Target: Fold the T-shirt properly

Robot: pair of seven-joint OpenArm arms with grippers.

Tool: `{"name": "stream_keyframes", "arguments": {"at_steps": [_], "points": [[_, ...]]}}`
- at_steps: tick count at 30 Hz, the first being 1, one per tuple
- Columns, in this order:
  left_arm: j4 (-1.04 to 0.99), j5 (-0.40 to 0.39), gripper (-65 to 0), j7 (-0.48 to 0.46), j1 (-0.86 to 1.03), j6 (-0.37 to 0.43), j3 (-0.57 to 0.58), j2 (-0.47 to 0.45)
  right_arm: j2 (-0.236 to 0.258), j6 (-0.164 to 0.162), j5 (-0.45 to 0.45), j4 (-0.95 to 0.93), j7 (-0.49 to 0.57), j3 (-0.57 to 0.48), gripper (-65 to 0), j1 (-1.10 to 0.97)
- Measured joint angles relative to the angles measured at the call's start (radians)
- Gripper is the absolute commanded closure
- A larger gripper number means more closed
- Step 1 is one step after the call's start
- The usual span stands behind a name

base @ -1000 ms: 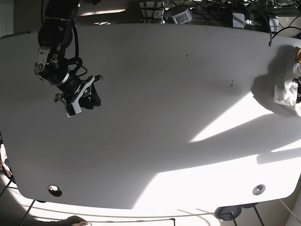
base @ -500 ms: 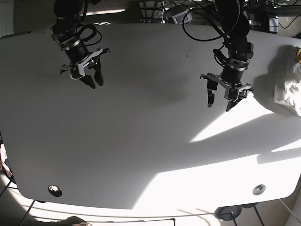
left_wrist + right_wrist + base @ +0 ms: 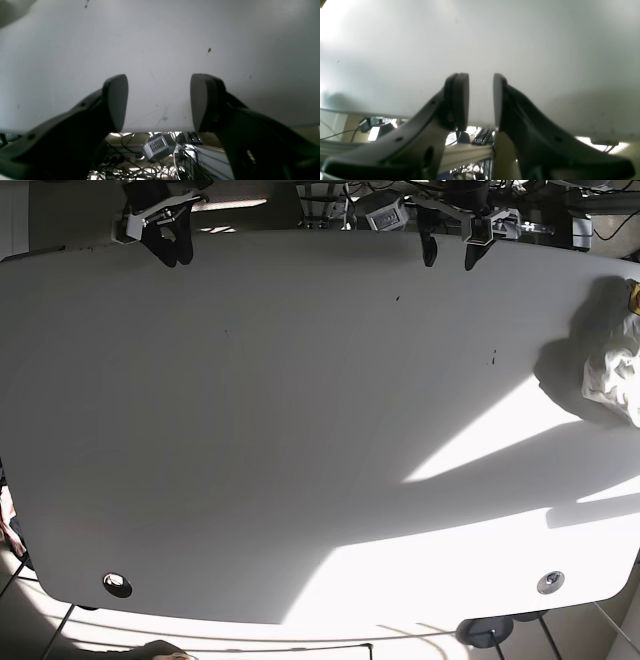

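The T-shirt is a crumpled white heap at the right edge of the white table, partly cut off by the frame. It does not show in either wrist view. My left gripper hangs at the table's far edge, right of centre, far from the shirt. In the left wrist view it is partly open and empty over bare table. My right gripper is at the far left edge. In the right wrist view its jaws stand a narrow gap apart with nothing between them.
Cables and a grey power adapter lie behind the far edge; the adapter also shows in the left wrist view. Round fittings sit near the front corners. Bright sun patches cross the front right.
Both arms have pulled back from over the table to its far edge. The shirt heap has not moved.
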Motion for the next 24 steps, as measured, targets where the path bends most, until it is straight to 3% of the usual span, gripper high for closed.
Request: {"name": "stream_keyframes", "arguments": {"at_steps": [2, 4, 8, 11, 18, 21, 24], "points": [[-0.029, -0.087, -35.8, -0.008, 0.076, -0.006, 0.005, -0.044, 0.007, -0.005, 0.011, 0.026, 0.0, 0.003, -15.7, -0.093], [-0.051, -0.123, -35.8, -0.008, 0.142, 0.001, 0.004, -0.089, 0.026, -0.008, 0.016, 0.043, 0.005, 0.004, -15.7, -0.173], [-0.166, -0.129, -35.8, -0.016, 0.162, 0.0, 0.006, -0.09, 0.034, -0.008, 0.046, -0.017, 0.008, 0.0, -15.7, -0.241], [-0.326, -0.128, -35.8, -0.013, 0.144, 0.002, 0.007, -0.095, 0.051, -0.01, 0.016, -0.134, 0.012, -0.039, -15.7, -0.232], [-0.796, -0.131, -35.8, -0.026, -0.166, 0.002, 0.008, -0.172, 0.048, -0.014, -0.122, -0.565, 0.01, -0.072, -15.7, 0.072], [-0.985, -0.031, -35.8, -0.012, -0.273, 0.0, 0.034, -0.19, 0.041, -0.018, -0.177, -0.687, 0.011, -0.072, -15.7, 0.166], [-1.21, -0.002, -35.8, -0.023, -0.431, 0.042, 0.042, -0.193, 0.041, -0.02, -0.248, -0.855, 0.014, -0.072, -15.7, 0.291]]}}
